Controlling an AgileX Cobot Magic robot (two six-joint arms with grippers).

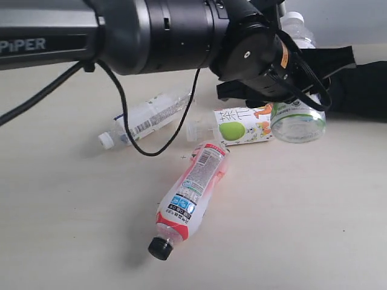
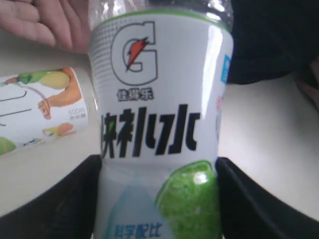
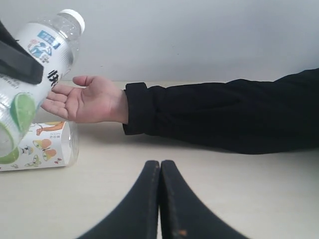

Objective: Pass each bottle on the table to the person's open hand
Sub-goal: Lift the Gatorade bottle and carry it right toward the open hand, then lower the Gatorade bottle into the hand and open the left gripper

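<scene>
Gatorade bottle (image 2: 159,99), white-capped with a green-and-white label, is clamped between the left gripper's (image 2: 159,199) black fingers. It is tilted, just beside the person's open hand (image 3: 89,102). Right gripper (image 3: 160,169) is empty, jaws pressed together. On the table (image 3: 239,199) lie the apple-label bottle (image 1: 245,125), red-label bottle (image 1: 193,187) and another white-capped bottle (image 1: 145,121) — all on their sides.

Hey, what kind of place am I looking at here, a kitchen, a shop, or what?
Probably a robot test bench, not a home or shop: a pale table before a blank wall, a black arm marked PiPER, and a white-capped bottle held near a person's open hand.
</scene>
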